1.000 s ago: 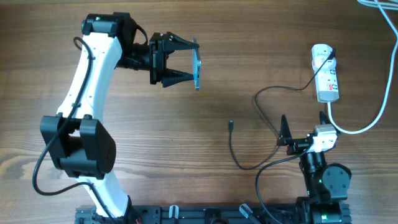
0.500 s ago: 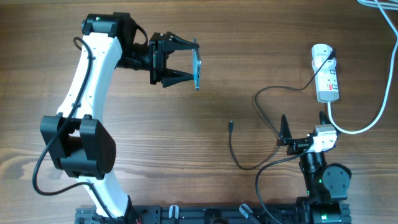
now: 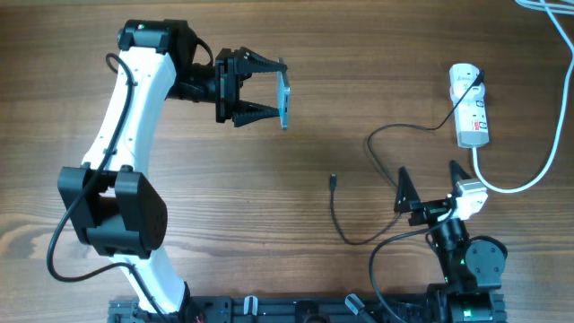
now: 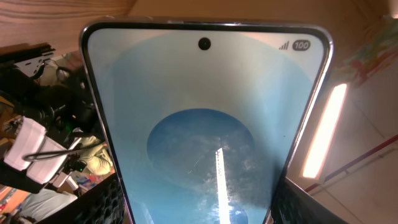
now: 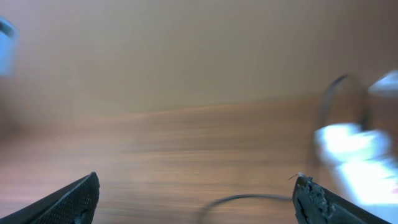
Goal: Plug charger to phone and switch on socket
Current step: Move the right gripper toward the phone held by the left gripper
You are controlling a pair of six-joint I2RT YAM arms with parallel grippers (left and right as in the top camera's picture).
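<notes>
Left arm (image 3: 126, 117) reached across the far left of the wooden surface (image 3: 224, 197). The left gripper (image 3: 280, 88) was clenched on the phone (image 3: 285, 99), one finger on each long side. From overhead the phone showed edge-on, its lit face turned back toward the wrist. In the left wrist view the screen filled most of the frame: pale blue with a darker blue disc, a camera hole at the top middle, and signal bars and "100" at the top corner. The textured fingers (image 4: 115, 199) showed at the lower corners, tight against the frame.

The charger (image 3: 334, 211) lay well apart, right of the phone and nearer the robot base. Its small plug (image 3: 333, 179) rested on the surface and touched nothing. From the plug the thin black cable bent toward the right arm, passed close by its fingers, then looped up to the socket.

The right gripper (image 3: 429, 184) had its fingers released and spread wide, gripping nothing. The right wrist view was smeared and showed wood and the thin black cable between the fingertips.

The socket (image 3: 471, 112) lay at the far right with a black plug in its upper end and red marks on its face. Switch position could not be told. The thick white lead (image 3: 529, 179) curved off its near end toward the right edge.
</notes>
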